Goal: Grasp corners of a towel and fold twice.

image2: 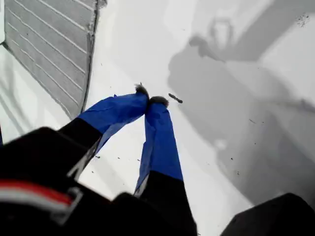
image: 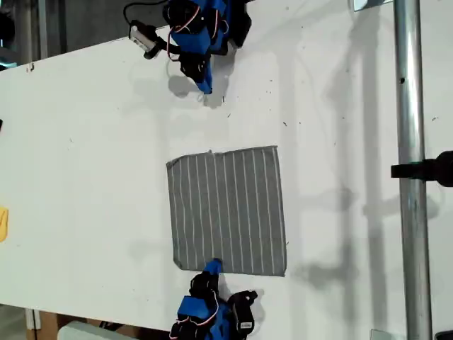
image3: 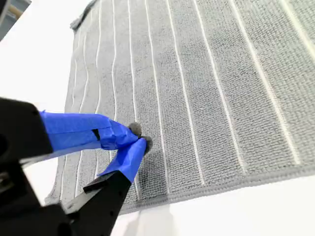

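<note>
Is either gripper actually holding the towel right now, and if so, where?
My first gripper is shut on nothing, over bare table. My second gripper sits closed over the towel near its edge; a pinch cannot be told.

Grey towel [image: 228, 211] with fine white pinstripes on white table [image: 85, 142]; blue-taped fingertips [image3: 129, 147]; silver pole [image: 410, 142].
</note>
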